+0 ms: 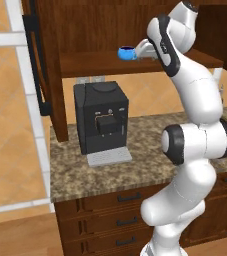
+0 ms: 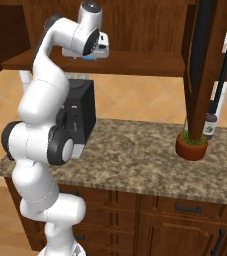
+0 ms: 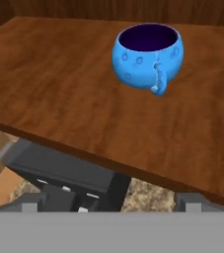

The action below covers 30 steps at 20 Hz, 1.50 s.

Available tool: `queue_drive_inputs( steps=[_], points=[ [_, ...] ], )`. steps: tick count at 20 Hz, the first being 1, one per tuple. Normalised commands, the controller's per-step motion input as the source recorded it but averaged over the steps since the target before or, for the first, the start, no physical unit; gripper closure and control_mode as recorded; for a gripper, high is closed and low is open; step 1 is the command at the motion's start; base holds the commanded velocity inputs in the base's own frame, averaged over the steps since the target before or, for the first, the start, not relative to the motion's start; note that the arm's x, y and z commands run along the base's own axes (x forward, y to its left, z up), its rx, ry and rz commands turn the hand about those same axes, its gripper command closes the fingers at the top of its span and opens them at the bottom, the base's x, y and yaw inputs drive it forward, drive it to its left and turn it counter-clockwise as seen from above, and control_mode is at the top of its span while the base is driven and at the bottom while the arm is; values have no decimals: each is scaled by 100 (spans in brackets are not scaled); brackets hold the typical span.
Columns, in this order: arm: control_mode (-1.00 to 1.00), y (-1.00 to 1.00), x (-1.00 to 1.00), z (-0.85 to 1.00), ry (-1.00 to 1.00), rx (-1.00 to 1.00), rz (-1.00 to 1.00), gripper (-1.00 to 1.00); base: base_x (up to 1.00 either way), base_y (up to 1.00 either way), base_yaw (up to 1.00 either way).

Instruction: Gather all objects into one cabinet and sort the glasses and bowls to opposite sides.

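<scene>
Progress: early, judging by the shelf | small bright blue round mug stands on dark wooden cabinet shelf, just ahead of tool | tool: open, empty | left: glasses, bowls, sorting

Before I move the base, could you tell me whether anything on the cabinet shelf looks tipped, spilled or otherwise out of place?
Nothing stands out. The blue mug sits upright on the cabinet shelf, with no spill or damage visible. The open gripper is beside it, not touching. Below, the coffee machine stands squarely on the counter.
</scene>
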Motion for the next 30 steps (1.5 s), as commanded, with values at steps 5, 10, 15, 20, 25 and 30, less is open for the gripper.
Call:
queue_drive_inputs(
  steps=[5,10,15,20,25,30],
  points=[
    [-100,0,15,-14,-6,11,-6,-100,0,0,0],
    [-100,8,31,-6,-5,5,-5,-100,0,0,0],
    [-100,26,25,-18,-3,1,-6,-100,0,0,0],
    [-100,4,31,-2,0,0,-2,-100,0,0,0],
    [-100,-3,21,0,0,0,0,-100,0,0,0],
    [-100,-4,11,0,0,0,0,-100,0,0,0]
  ],
)
